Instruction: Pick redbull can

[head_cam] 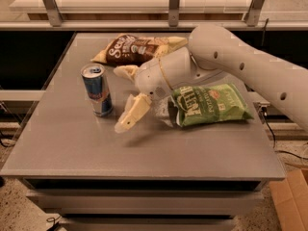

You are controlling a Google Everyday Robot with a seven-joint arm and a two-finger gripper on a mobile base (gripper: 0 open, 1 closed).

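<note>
The redbull can [97, 90] stands upright on the left half of the grey table [144, 153], blue and silver with a silver top. My gripper [117, 99] is just right of the can, low over the table and open. One cream finger [131, 114] points down-left in front of the can's right side. The other finger [126, 71] lies behind, near the brown bag. The can is not between the fingers and nothing is held.
A brown chip bag [139, 49] lies at the back of the table. A green chip bag [209, 104] lies to the right, under my white arm [240, 61]. A metal railing [173, 4] runs behind the table. A cardboard box [291, 201] sits on the floor at right.
</note>
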